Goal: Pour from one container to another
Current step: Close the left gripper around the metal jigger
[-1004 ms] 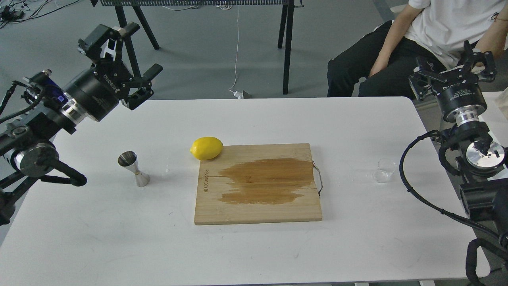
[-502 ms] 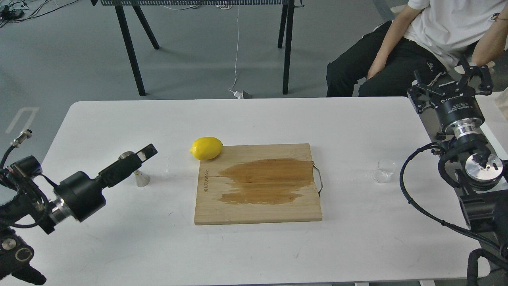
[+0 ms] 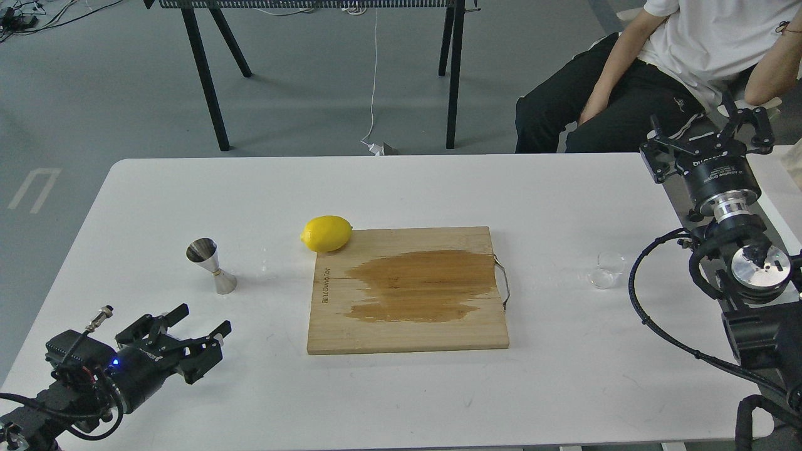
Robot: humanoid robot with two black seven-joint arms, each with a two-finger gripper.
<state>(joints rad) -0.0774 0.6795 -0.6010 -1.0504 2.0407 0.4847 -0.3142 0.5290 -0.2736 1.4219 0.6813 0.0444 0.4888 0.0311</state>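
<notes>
The small clear glass cup [image 3: 606, 269] stands on the white table [image 3: 401, 188] at the right, beyond the cutting board's metal handle. The steel hourglass jigger [image 3: 210, 265] stands upright at the left. My left gripper [image 3: 203, 321] sits low over the near left of the table, below the jigger and apart from it, its fingers spread open and holding nothing. My right gripper [image 3: 708, 128] is raised at the far right edge, behind and right of the glass cup, its fingers wide open and empty.
A wooden cutting board [image 3: 407, 290] with a dark wet stain lies mid-table, a lemon [image 3: 326, 233] at its far left corner. A seated person [image 3: 658, 69] is just behind the table's far right corner, close to my right gripper. Black table legs stand beyond.
My left arm swung down from high at the far left to low over the near left of the table, passing the jigger. My right gripper shifted slightly down and left. Jigger and cup stayed put.
</notes>
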